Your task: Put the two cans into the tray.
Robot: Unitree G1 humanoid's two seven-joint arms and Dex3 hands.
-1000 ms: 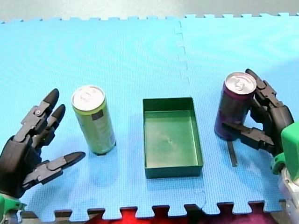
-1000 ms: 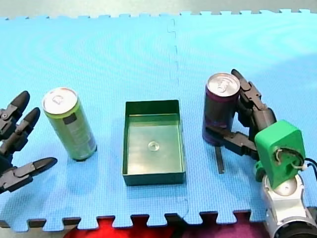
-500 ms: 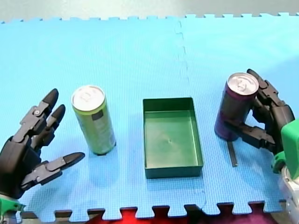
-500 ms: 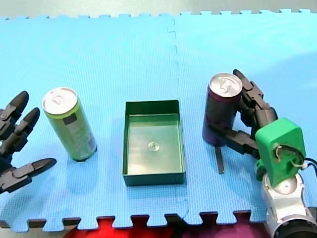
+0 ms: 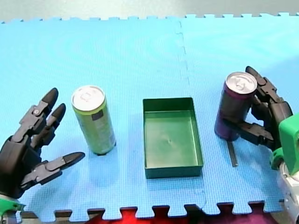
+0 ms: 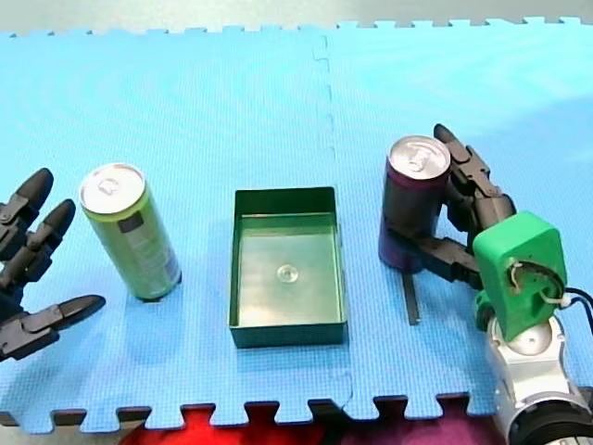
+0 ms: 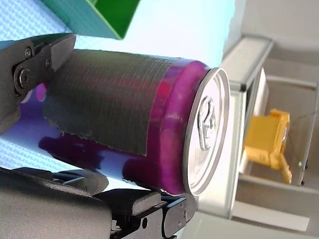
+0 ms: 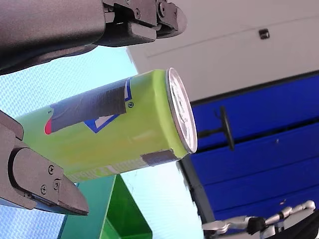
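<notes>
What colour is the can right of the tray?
It's a purple aluminium can with silver top; clearest in the first wrist view.

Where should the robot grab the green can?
Around its middle, from the side. The green can stands upright with a round wall, and the left hand is just left of it. The right hand wraps the purple can.

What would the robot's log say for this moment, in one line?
right hand: fingers around purple can, right of tray | left hand: open, beside green can | tray: no cans inside
</notes>
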